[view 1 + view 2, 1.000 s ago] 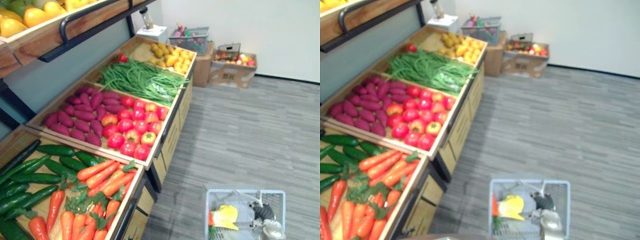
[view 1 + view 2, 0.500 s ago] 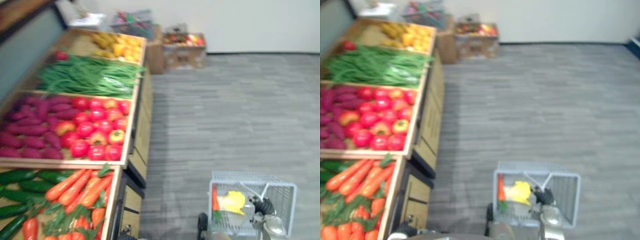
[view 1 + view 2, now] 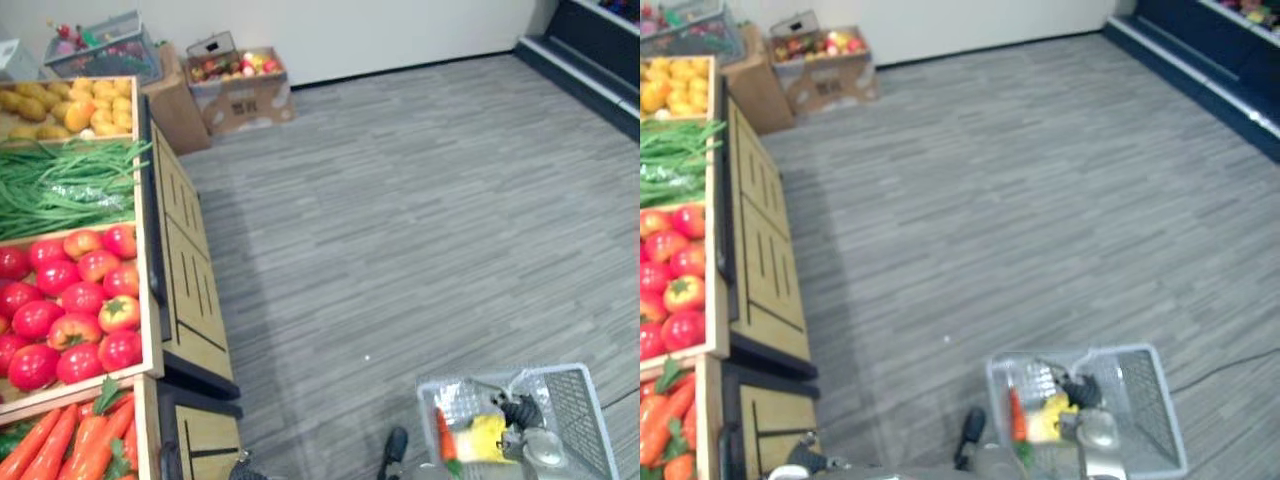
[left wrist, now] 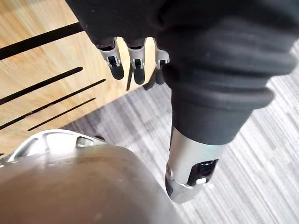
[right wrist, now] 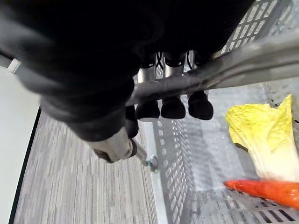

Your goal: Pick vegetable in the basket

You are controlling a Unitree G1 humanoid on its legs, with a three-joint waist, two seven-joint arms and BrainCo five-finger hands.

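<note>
Right hand (image 5: 174,106) has its dark-tipped fingers curled round the handle (image 5: 233,65) of the pale mesh basket (image 3: 580,400), which hangs low on the robot's right side over the floor. Inside the basket an orange carrot (image 5: 266,190) lies against a yellow-green leafy cabbage (image 5: 261,140). Left hand (image 4: 135,60) hangs with relaxed fingers and holds nothing, close to the slotted wooden front of the display stand (image 4: 42,70). Grey carpet (image 3: 400,200) with fine stripes covers the floor out to the far wall. Along the robot's left the stand's wooden bins run away in a row: carrots with green tops (image 3: 60,440) nearest, then red tomatoes (image 3: 70,310), then green beans (image 3: 60,185), then yellow produce (image 3: 70,105). Past the stand's end, a cardboard box (image 3: 240,90) of mixed produce sits on the floor against the white wall (image 3: 350,30), with a wire basket (image 3: 100,45) on a second box beside it. At the far right runs a dark blue shelf base (image 3: 590,50).
</note>
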